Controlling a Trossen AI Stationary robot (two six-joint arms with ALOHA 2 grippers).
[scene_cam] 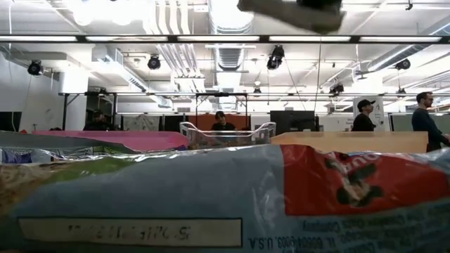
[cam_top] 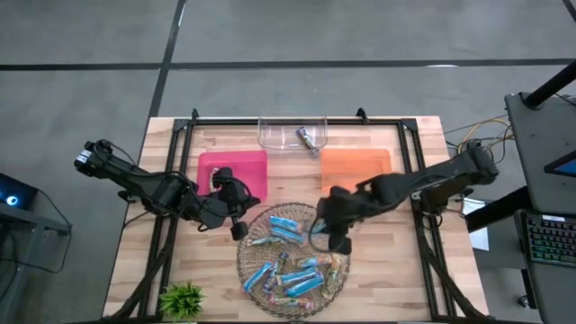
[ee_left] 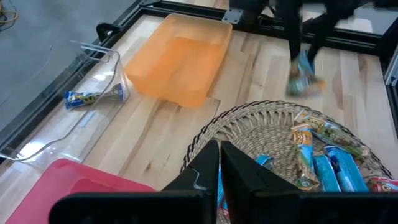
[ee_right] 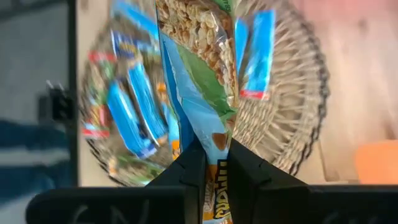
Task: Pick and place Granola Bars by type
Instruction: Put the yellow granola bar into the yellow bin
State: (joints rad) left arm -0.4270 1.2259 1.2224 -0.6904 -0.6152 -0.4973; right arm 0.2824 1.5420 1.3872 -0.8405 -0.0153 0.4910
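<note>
Near edge of the table (cam_top: 396, 279): a small green plant (cam_top: 182, 297) sits by the near left corner. A round wicker basket (cam_top: 247, 265) stands at the middle of the near edge, holding most of the Granola Bars (cam_top: 297, 277), mainly blue wrappers with a few tan and reddish ones mixed in.

Right gripper (cam_top: 340, 241) hangs over the right rim of the basket. The right wrist view shows its fingers (ee_right: 249, 171) clamped narrow on one granola bar (ee_right: 202, 81), blue and green wrapper with oats printed on it, hanging clear above the basket. The left wrist view shows the same bar off the table beside the basket.

Left gripper (cam_top: 239, 229) hovers at the left rim of the basket, fingers (ee_left: 208, 165) drawn fully together, nothing held.

Middle of the table: pink tray (cam_top: 256, 162) on the left and orange tray (cam_top: 355, 164) on the right, both behind the basket.

Far edge: a clear tray (cam_top: 274, 135) at the centre with one wrapped bar (cam_top: 310, 137) lying inside it.

People stand in the room beyond the table (scene_cam: 363, 116).
</note>
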